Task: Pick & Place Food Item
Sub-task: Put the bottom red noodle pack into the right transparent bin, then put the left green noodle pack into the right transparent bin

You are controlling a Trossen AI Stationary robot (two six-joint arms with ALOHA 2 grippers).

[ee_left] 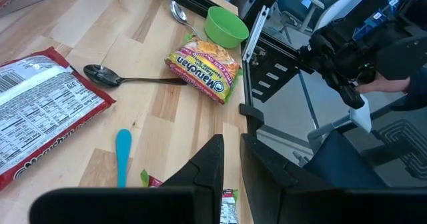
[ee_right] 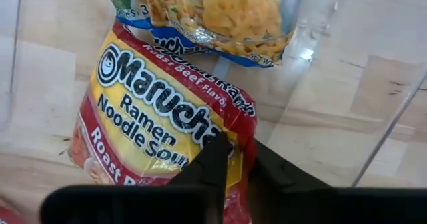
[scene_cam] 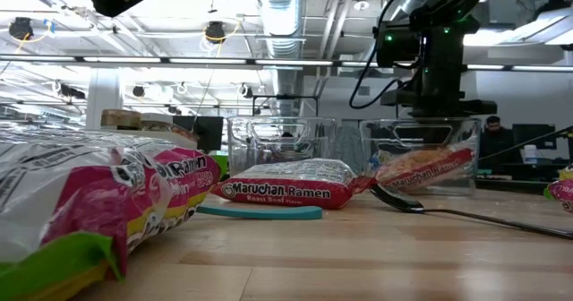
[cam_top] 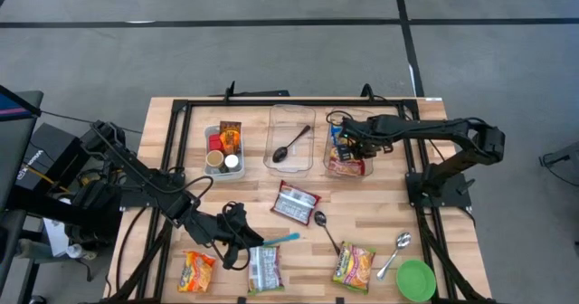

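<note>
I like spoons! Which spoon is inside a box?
The black spoon lies in the middle clear box. The other two spoons lie on the bare table.

We see a red and yellow Maruchan ramen pack (ee_right: 160,117) lying in the clear bin (cam_top: 346,148) at the back right of the table. It leans on the bin's floor, label up, reading "Roast Beef." A blue noodle bag (ee_right: 220,17) lies just behind it, touching its top edge. The pack's edge sits between two dark fingers.

Overhead, table-level, two wrist close-ups
</note>
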